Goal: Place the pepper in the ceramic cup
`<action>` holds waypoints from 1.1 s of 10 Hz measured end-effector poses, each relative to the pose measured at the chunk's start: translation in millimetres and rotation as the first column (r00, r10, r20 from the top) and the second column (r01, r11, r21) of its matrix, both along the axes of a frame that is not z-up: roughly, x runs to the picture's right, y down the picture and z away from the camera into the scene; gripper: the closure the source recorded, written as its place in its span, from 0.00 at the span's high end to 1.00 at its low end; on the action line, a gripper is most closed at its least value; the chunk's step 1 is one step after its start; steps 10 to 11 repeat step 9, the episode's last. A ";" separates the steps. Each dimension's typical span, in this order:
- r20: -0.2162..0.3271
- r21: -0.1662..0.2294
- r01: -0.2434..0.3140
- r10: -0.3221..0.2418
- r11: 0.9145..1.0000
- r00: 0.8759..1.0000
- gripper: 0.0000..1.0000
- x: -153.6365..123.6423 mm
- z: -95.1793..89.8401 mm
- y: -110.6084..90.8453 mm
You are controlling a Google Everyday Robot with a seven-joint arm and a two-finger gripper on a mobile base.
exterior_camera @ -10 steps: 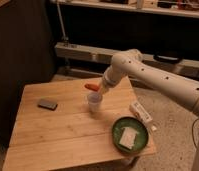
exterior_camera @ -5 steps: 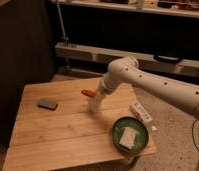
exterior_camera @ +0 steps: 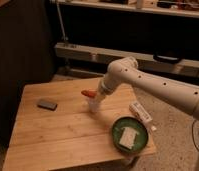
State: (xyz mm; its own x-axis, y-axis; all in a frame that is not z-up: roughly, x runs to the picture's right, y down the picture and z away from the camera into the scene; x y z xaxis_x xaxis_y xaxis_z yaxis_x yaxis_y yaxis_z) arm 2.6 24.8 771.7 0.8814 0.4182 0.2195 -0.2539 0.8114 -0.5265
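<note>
The orange-red pepper [exterior_camera: 87,93] is held in the air at the tip of my gripper [exterior_camera: 94,94], sticking out to the left. The gripper is starting to open. The small white ceramic cup [exterior_camera: 94,106] stands on the wooden table [exterior_camera: 53,135] directly under the gripper, and its upper part is partly covered by it. The pepper hangs just above the cup's left rim. The white arm reaches in from the right.
A round green bowl [exterior_camera: 136,145] with a white piece [exterior_camera: 127,138] sits at the table's front right. A flat dark grey block [exterior_camera: 46,104] lies at the left. A white oblong packet [exterior_camera: 141,112] lies near the right edge. Shelving stands behind.
The gripper with the pepper has come down and slightly left over the last second, closer to the cup. The cup, bowl and block have not moved.
</note>
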 end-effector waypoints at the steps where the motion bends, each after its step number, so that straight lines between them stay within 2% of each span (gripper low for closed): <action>1: -0.001 -0.002 -0.003 0.003 1.000 1.000 0.26 1.3 3.7 -0.5; 2: -0.001 0.000 -0.001 0.001 1.000 1.000 0.29 2.6 5.4 -1.8; 3: 0.000 0.001 0.004 -0.004 1.000 1.000 0.27 1.2 3.8 -1.1; 5: 0.001 0.002 0.003 -0.003 1.000 1.000 0.15 0.6 2.5 0.3; 6: 0.001 0.000 0.001 -0.001 1.000 1.000 0.15 0.3 3.5 1.9; 8: 0.000 0.001 0.003 -0.003 1.000 1.000 0.27 0.9 4.3 1.2; 11: 0.000 0.003 0.006 -0.006 1.000 1.000 0.27 0.8 3.9 1.5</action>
